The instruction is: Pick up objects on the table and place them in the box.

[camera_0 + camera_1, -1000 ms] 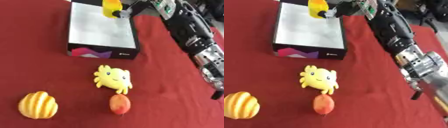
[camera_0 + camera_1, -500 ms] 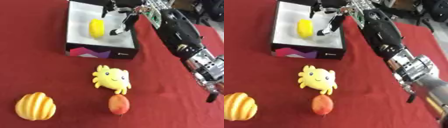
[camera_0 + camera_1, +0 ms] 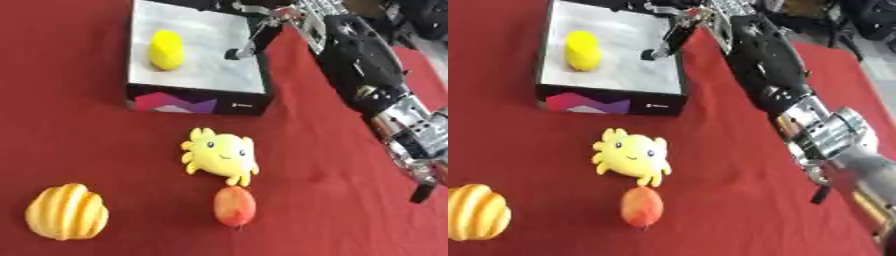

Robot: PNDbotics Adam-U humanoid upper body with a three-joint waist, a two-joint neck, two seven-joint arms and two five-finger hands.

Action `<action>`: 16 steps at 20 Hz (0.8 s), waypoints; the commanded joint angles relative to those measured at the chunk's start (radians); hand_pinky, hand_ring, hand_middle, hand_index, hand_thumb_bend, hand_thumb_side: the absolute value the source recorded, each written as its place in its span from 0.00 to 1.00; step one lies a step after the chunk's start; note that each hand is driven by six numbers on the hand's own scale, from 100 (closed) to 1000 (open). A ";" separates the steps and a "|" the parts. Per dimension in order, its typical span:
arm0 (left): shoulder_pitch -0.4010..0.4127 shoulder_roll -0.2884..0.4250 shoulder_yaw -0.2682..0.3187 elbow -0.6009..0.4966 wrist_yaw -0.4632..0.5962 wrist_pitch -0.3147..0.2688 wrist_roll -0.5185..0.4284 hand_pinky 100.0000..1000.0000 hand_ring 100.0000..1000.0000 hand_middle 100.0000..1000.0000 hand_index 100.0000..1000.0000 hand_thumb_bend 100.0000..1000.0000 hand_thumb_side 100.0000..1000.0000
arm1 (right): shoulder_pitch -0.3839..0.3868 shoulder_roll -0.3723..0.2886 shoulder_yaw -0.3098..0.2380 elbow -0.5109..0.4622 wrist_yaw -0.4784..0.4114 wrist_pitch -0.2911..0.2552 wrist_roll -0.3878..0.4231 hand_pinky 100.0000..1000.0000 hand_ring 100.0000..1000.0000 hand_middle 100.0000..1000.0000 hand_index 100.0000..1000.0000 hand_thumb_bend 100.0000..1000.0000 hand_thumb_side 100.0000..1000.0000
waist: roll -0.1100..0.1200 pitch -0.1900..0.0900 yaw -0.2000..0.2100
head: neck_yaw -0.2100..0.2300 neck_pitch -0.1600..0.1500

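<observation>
A yellow object (image 3: 166, 48) lies inside the black-walled box (image 3: 197, 104) on its white floor, at the left side. My right hand (image 3: 255, 31) hovers over the box's right part, open, holding nothing. Its arm (image 3: 367, 75) comes in from the right. On the red cloth before the box lie a yellow crab plush (image 3: 220, 156), a red-orange fruit (image 3: 234, 206) just below it, and a yellow ribbed squash-like object (image 3: 66, 212) at the lower left. My left hand shows in neither view.
The red tablecloth (image 3: 79, 145) covers the whole surface. Dark equipment (image 3: 868, 20) stands beyond the table's far right corner.
The yellow object, held over the box a second ago, now lies on the box floor. My right hand has let go and come down a little. The camera view has shifted slightly.
</observation>
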 commanded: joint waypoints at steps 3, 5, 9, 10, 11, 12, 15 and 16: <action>0.000 0.036 0.007 -0.018 -0.002 0.003 0.002 0.81 0.80 0.72 0.77 0.00 0.60 | 0.011 -0.099 -0.001 -0.056 -0.223 0.001 0.077 0.94 0.89 0.83 0.95 0.30 0.68 | 0.009 -0.026 -0.008 | 0.011 0.006; 0.004 0.037 0.009 -0.018 -0.002 0.006 0.005 0.81 0.80 0.72 0.77 0.00 0.60 | 0.038 -0.132 -0.006 -0.089 -0.334 0.001 0.124 0.95 0.89 0.83 0.95 0.27 0.67 | 0.008 -0.028 -0.010 | 0.014 -0.005; 0.014 0.039 0.012 -0.018 -0.004 0.010 0.005 0.81 0.80 0.72 0.77 0.00 0.60 | 0.094 -0.201 -0.037 -0.139 -0.536 0.018 0.188 0.94 0.88 0.81 0.93 0.24 0.66 | 0.010 -0.034 -0.019 | 0.026 -0.006; 0.017 0.040 0.012 -0.018 -0.005 0.010 0.005 0.81 0.80 0.72 0.77 0.00 0.60 | 0.109 -0.218 -0.040 -0.156 -0.579 0.027 0.202 0.93 0.87 0.81 0.93 0.21 0.65 | 0.011 -0.035 -0.021 | 0.028 -0.004; 0.021 0.042 0.013 -0.018 -0.007 0.009 0.005 0.81 0.80 0.72 0.77 0.00 0.60 | 0.129 -0.242 -0.043 -0.182 -0.617 0.038 0.212 0.92 0.87 0.81 0.93 0.17 0.63 | 0.011 -0.036 -0.026 | 0.031 0.000; 0.024 0.044 0.014 -0.018 -0.008 0.009 0.005 0.81 0.80 0.72 0.77 0.00 0.60 | 0.152 -0.266 -0.046 -0.212 -0.652 0.050 0.217 0.91 0.86 0.80 0.93 0.19 0.64 | 0.011 -0.037 -0.030 | 0.033 0.004; 0.034 0.048 0.018 -0.018 -0.015 0.007 0.007 0.81 0.80 0.72 0.77 0.00 0.60 | 0.232 -0.344 -0.046 -0.347 -0.736 0.091 0.202 0.89 0.85 0.78 0.91 0.23 0.57 | 0.012 -0.037 -0.042 | 0.035 0.014; 0.037 0.049 0.019 -0.018 -0.017 0.007 0.008 0.81 0.80 0.72 0.77 0.00 0.60 | 0.261 -0.368 -0.046 -0.401 -0.759 0.109 0.188 0.88 0.85 0.78 0.91 0.23 0.51 | 0.013 -0.036 -0.045 | 0.035 0.017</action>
